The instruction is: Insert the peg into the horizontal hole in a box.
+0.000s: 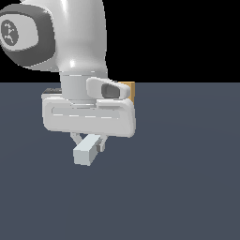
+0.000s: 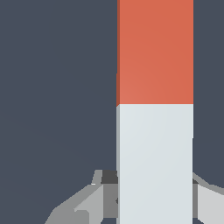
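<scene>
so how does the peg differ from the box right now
The peg is two-toned, orange-red and pale grey-white; the box is plain tan. The peg shows plainly, held in the pincer; the box is mostly hidden behind the arm, with only an edge visible. Both look square-edged.

1. You will find no readable text, label, brand, number or sign in either view.
2. The peg (image 2: 155, 109) shows you only plain orange-red and pale grey-white faces, with nothing printed on them.
3. The sliver of the box (image 1: 130, 91) visible behind the arm in the exterior view carries no marking you can read.
4. The round dark emblem (image 1: 10, 32) on the arm's joint cap shows you a pattern only, not letters.
</scene>
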Action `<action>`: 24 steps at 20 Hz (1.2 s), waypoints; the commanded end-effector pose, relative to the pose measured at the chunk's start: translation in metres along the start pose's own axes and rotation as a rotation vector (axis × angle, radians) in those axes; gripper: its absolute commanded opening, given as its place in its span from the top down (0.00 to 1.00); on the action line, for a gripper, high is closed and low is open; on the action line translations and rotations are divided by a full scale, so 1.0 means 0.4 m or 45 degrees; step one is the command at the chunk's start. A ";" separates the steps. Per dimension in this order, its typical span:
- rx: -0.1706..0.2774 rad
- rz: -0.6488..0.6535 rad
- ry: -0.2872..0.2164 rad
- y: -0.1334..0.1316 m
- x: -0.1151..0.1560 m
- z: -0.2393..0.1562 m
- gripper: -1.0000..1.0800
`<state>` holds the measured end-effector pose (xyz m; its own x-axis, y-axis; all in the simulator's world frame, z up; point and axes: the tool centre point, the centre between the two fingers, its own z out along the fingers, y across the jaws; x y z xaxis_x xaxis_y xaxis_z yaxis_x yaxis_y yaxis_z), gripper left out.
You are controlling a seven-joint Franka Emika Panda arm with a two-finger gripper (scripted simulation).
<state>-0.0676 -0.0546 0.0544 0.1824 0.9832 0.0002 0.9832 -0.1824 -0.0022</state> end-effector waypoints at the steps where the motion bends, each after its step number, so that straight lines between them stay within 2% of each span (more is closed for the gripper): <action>1: -0.003 0.004 0.000 -0.019 0.060 -0.012 1.00; 6: -0.003 0.007 0.000 -0.045 0.147 -0.027 1.00; 11: -0.003 0.008 0.000 -0.057 0.197 -0.035 1.00; 24: 0.002 0.008 -0.002 -0.063 0.209 -0.033 1.00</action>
<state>-0.0774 0.0318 0.0670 0.1886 0.9820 -0.0015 0.9820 -0.1886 -0.0048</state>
